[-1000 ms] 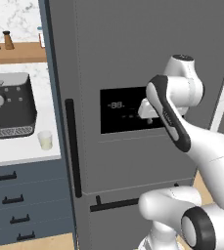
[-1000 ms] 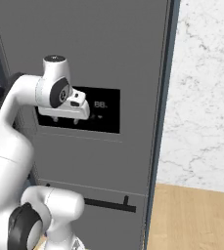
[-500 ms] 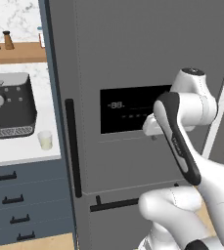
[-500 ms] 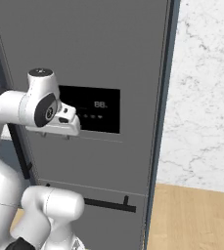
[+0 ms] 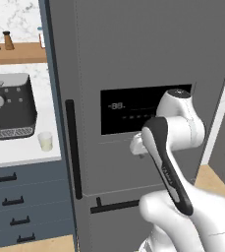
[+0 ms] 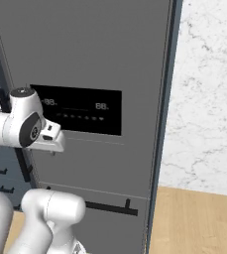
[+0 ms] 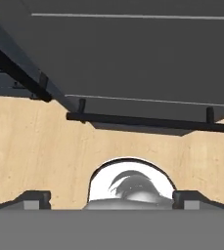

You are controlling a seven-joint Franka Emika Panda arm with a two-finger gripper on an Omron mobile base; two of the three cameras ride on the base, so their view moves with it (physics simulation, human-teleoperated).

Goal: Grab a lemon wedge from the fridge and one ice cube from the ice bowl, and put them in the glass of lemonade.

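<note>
The tall grey fridge [image 5: 133, 59] stands closed, with its black display panel [image 5: 128, 110] and a long upright black handle [image 5: 73, 147]. My hand hangs in front of the door just below the panel and points down. In the hand view my gripper [image 7: 112, 199] is open with nothing between its fingertips [image 7: 33, 197], above the wooden floor and the horizontal handle [image 7: 147, 122] of the fridge's lower drawer. The glass of lemonade [image 5: 45, 141] sits on the white counter left of the fridge. The lemon wedge, the ice cube and the ice bowl are out of view.
A black coffee machine [image 5: 13, 106] stands behind the glass on the counter [image 5: 15, 152], above dark blue drawers [image 5: 15, 216]. A wooden shelf [image 5: 15, 51] carries two shakers. A marble wall [image 6: 209, 99] lies right of the fridge, with wooden floor [image 6: 194, 223] below it.
My arm has folded and the hand has dropped from in front of the display panel to just below it, still facing down. The fridge stays closed.
</note>
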